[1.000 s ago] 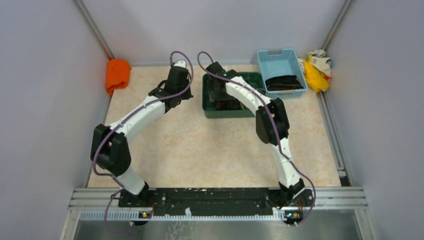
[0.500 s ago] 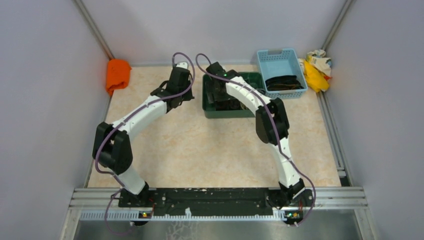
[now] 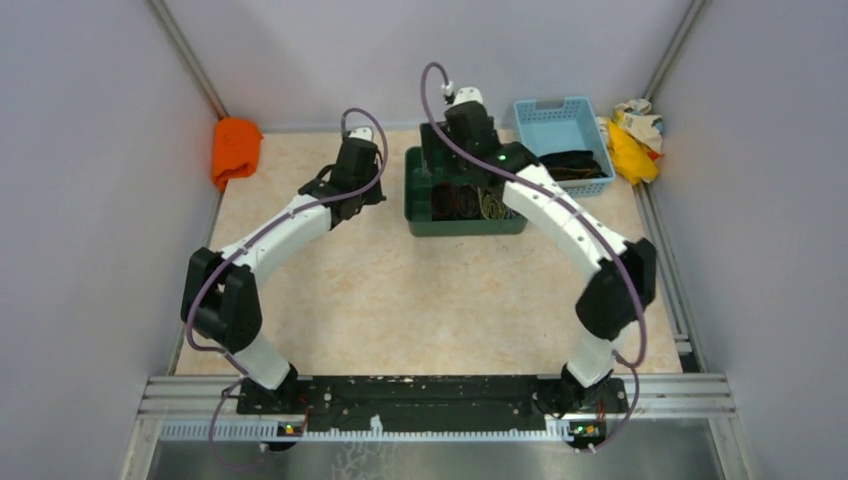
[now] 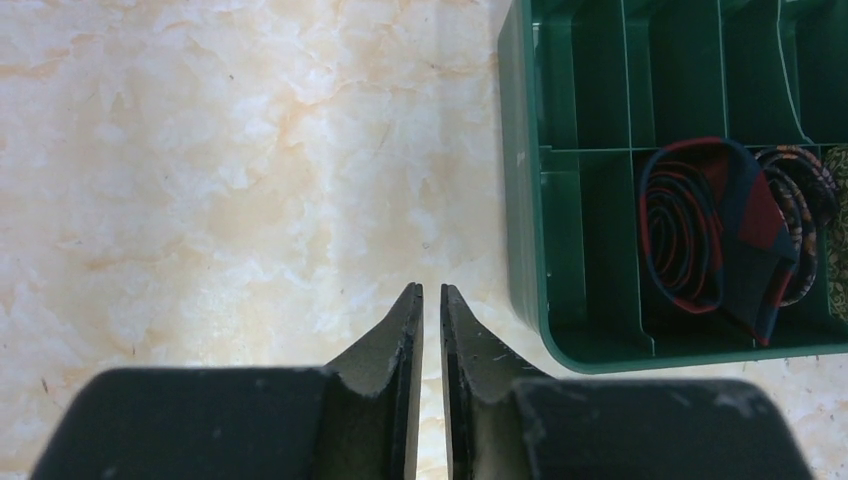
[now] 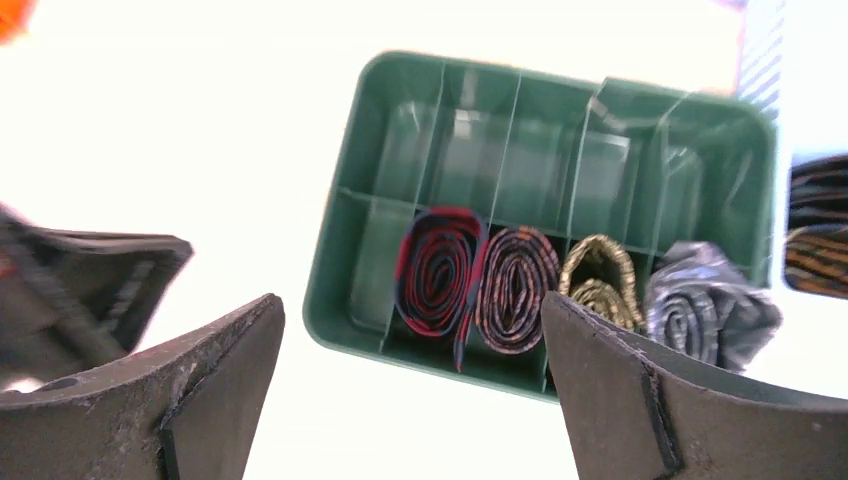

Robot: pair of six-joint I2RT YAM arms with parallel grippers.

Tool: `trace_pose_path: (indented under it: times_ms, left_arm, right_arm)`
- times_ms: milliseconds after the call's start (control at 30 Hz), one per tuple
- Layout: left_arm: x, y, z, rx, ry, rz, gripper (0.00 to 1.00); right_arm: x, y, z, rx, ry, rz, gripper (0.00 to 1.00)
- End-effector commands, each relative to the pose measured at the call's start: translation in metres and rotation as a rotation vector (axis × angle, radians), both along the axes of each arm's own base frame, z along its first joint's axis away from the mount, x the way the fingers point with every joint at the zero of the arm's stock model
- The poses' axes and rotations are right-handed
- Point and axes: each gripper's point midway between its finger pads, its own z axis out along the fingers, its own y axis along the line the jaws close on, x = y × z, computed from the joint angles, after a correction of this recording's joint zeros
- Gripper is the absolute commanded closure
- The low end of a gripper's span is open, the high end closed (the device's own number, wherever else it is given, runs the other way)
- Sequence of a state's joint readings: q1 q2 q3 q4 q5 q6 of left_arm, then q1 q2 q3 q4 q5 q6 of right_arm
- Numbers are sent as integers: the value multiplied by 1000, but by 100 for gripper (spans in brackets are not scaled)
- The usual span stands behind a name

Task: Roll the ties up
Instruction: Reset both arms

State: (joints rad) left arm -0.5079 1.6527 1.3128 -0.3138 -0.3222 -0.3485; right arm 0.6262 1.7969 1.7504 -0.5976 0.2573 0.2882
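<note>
Above the green tray, the right gripper hangs with its jaws spread wide and nothing between them. Directly below it, one row of the tray holds four rolled ties side by side, each in its own compartment: a dark red plaid tie, a brown tie, an olive-gold tie and a grey tie. The grey one appears more loosely wound, though that view is blurred. The end compartment beside the red roll and the whole other row are vacant. The left gripper is over the bare table, just beside the tray's left wall, jaws drawn to a thin slit and gripping nothing. Further out, a blue basket right of the tray contains unrolled dark ties. Yellow-and-cream rags lie beyond the basket. An orange cloth sits at the far left corner.
</note>
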Motion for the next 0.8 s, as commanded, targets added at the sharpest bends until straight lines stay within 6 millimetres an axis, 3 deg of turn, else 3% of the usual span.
trace_pose_path:
  times_ms: [0, 167, 267, 500, 767]
  left_arm:
    - [0, 3, 9, -26, -30, 17, 82]
    - [-1, 5, 6, -17, -25, 24, 80]
    - [-1, 8, 6, -6, -24, 33, 79]
    - [-1, 9, 10, -7, -32, 40, 78]
    - [-1, 11, 12, -1, -37, 45, 76]
  right_arm:
    - [-8, -21, 76, 75, -219, -55, 1]
    - [-22, -61, 79, 10, -271, -176, 1]
    - [-30, -76, 83, 3, -302, -210, 1]
    - [-44, -92, 97, 19, -360, -232, 1]
    - [-40, -110, 76, -115, -325, -306, 1]
